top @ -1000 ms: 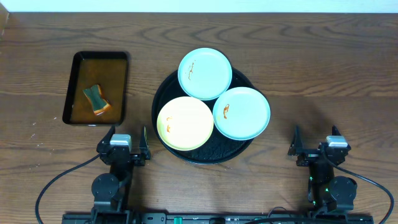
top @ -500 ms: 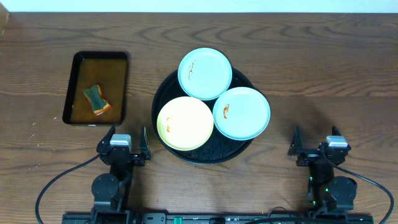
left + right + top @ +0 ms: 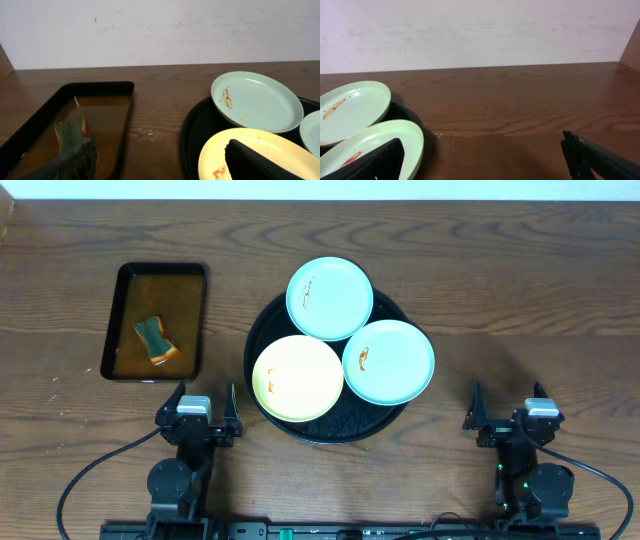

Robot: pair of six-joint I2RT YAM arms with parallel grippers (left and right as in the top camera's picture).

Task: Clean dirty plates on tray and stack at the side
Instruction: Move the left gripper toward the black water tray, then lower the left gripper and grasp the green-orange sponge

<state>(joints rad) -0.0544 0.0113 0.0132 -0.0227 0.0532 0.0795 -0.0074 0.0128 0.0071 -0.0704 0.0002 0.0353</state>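
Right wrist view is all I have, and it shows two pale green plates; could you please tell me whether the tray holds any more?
Observer: Yes, a yellow plate lies on the round black tray, at the front left, on the left arm's side.
Operator: Thank you. Is that one dirty as well?
Observer: It is. The left wrist view shows an orange smear near its left edge.
Operator: Is there anything on the table to wipe it with?
Observer: A sponge sits in brown liquid in a rectangular tray, to the left of the round one.
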